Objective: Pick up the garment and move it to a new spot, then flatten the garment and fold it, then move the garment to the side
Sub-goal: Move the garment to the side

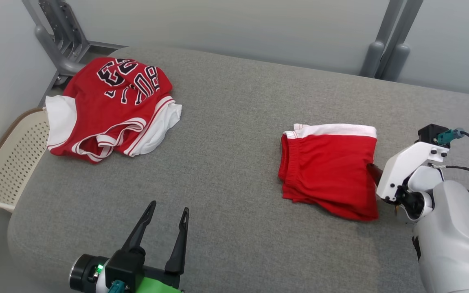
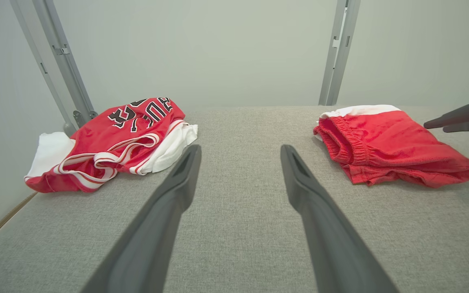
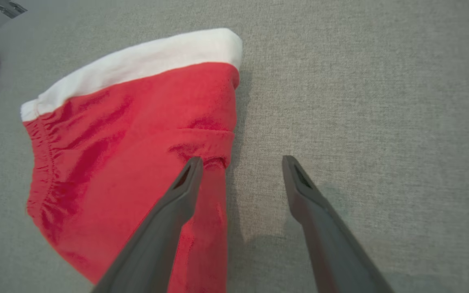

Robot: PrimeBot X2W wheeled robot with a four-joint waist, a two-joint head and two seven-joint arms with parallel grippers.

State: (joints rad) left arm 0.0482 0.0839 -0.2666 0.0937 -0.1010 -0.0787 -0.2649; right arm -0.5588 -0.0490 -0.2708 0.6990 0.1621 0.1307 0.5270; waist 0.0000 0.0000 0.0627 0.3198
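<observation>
A cream basket (image 1: pixel 10 162) is sitting at the far left, beside a grey padded surface (image 1: pixel 234 122). A crumpled red and white jersey (image 1: pixel 112 110) is lying on the left part of that surface. The left end effector (image 1: pixel 169 207) is hovering near the front edge, fingers spread, holding nothing. Folded red shorts (image 1: pixel 328 171) with a white band are lying flat on the right part, well apart from the jersey. The right end effector (image 3: pixel 241 159) is hanging at the shorts' right edge, fingers spread, one over red cloth, one over bare surface, gripping nothing.
</observation>
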